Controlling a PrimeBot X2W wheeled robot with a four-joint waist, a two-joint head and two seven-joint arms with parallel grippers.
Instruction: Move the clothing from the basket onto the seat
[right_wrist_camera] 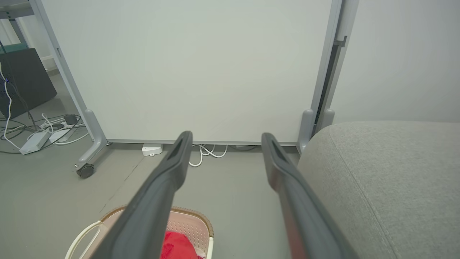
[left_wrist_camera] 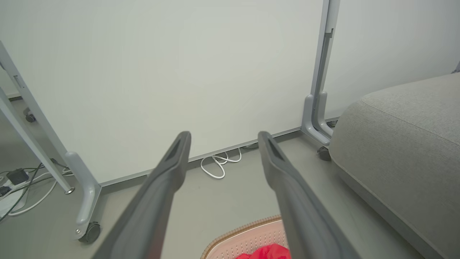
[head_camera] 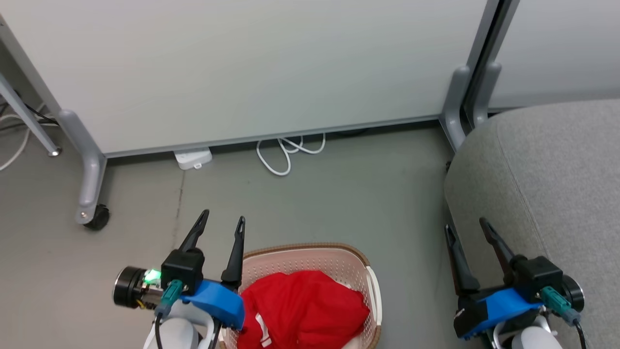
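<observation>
Seat (head_camera: pixel 547 169) fills my right edge; basket (head_camera: pixel 310 248) sits bottom centre, clothing (head_camera: pixel 300 310) heaped inside. My left claw (head_camera: pixel 223 215) hangs just left of that heap, nearer than the right claw (head_camera: pixel 465 224); both gape wide, empty.

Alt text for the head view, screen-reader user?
Bright red fabric clothing lies heaped in a cream perforated plastic basket. The open left gripper hangs at its left, the open right gripper beside a large grey upholstered seat; a white wheeled partition stands behind.
</observation>
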